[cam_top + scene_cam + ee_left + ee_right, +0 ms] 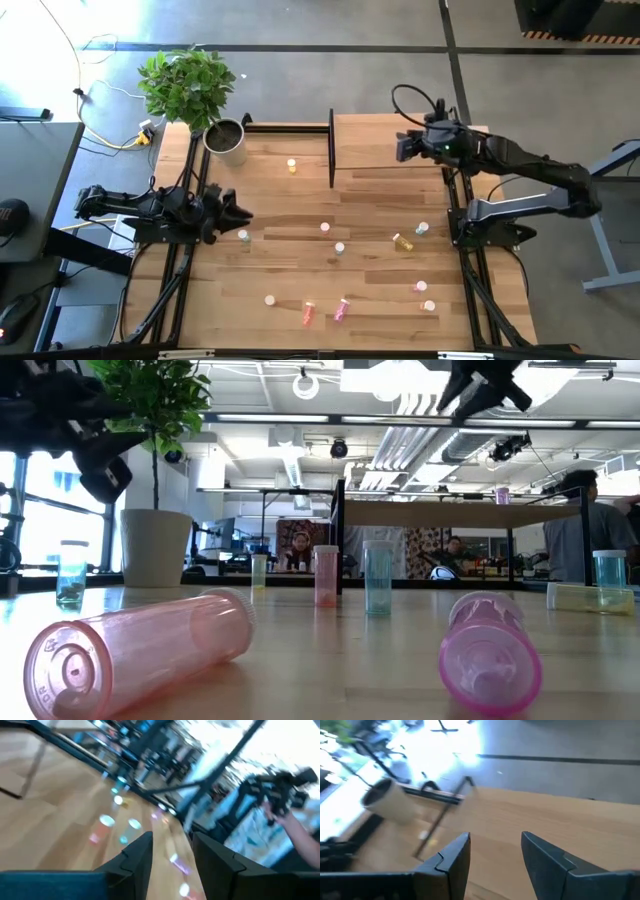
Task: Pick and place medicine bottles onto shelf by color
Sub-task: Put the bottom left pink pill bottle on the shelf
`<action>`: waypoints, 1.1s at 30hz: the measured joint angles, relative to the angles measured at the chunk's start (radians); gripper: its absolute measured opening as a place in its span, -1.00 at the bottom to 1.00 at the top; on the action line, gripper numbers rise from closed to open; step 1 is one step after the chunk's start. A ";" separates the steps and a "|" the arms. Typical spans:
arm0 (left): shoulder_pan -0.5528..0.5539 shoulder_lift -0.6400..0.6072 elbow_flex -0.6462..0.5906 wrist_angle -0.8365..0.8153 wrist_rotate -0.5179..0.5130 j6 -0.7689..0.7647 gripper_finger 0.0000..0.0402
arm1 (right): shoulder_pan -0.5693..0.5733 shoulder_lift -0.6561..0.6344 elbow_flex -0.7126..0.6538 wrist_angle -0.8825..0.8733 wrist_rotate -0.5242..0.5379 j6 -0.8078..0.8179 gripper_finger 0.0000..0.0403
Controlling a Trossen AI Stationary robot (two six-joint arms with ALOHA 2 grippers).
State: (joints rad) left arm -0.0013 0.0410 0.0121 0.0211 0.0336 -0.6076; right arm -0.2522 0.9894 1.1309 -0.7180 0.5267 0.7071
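Bottles (339, 248) lie scattered on bench (380, 290); we see left end effector (238, 212) part-open, empty; right end effector (494, 851) open, empty over shelf (385, 140).

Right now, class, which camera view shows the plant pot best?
The high view: the plant pot stands whole at the table's far left corner beside its plant. The low view shows its side, the right wrist view a blur, the left wrist view nothing.

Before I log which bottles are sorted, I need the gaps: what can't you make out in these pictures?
- Shelf top, high view: the right gripper covers part of it; low view shows only one bottle there.
- Left wrist view: motion blur smears the bottles' colours.
- Left gripper, low view: cut off by the frame edge.
- Bottle contents and labels: too small in the high view.
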 joint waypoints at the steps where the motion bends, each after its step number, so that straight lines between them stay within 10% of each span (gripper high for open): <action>1: 0.000 0.000 0.000 0.000 0.016 0.014 -0.37 | 0.013 0.000 0.000 0.013 0.000 0.000 -0.17; 21: 0.000 0.040 0.332 -0.404 0.052 0.211 -0.49 | 0.124 0.000 0.000 0.046 0.049 0.010 -0.17; 33: -0.003 0.250 0.383 -0.430 0.061 0.004 -0.49 | 0.124 0.000 0.000 0.046 0.049 -0.047 -0.17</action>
State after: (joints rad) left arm -0.0043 0.2906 0.3954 -0.4084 0.0948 -0.6040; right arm -0.1281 0.9894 1.1309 -0.6723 0.5762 0.6596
